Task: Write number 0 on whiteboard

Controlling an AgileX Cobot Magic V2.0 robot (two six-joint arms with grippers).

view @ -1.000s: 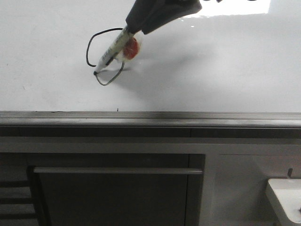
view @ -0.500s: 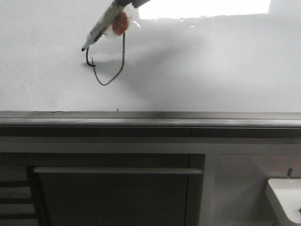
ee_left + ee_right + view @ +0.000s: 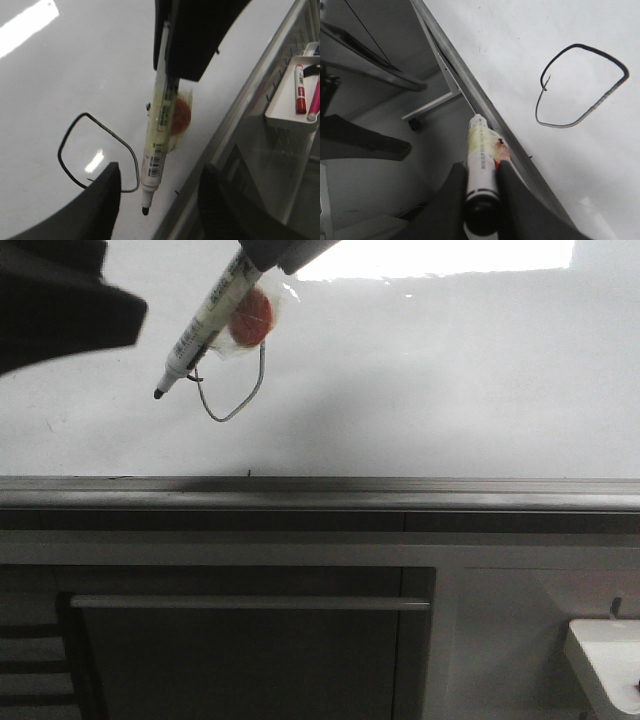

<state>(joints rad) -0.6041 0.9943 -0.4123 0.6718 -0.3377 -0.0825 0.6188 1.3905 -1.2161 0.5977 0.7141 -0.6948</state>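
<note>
The number 0 (image 3: pixel 580 85) is a thin black closed loop on the whiteboard (image 3: pixel 450 380). In the front view only its pointed lower part (image 3: pixel 240 405) shows behind the marker. It also shows in the left wrist view (image 3: pixel 65 150). My right gripper (image 3: pixel 481 167) is shut on a white black-tipped marker (image 3: pixel 205 325) with a red lump (image 3: pixel 250 318) taped to it. The marker's tip (image 3: pixel 145 211) hangs just off the board, beside the loop's lower left. My left gripper (image 3: pixel 160 172) is open and empty, close to the marker. Its dark arm (image 3: pixel 60 310) fills the top left.
A grey metal ledge (image 3: pixel 400 490) runs along the whiteboard's lower edge, with a grey cabinet front (image 3: pixel 250 640) below. A white tray (image 3: pixel 290 115) holding a red marker and a pink marker hangs beyond the ledge. A bright light patch (image 3: pixel 440 258) reflects on the board.
The marker's tip left the loop's lower left and lifted off the board, then swung down and nearer the camera. My left arm has come into view at top left.
</note>
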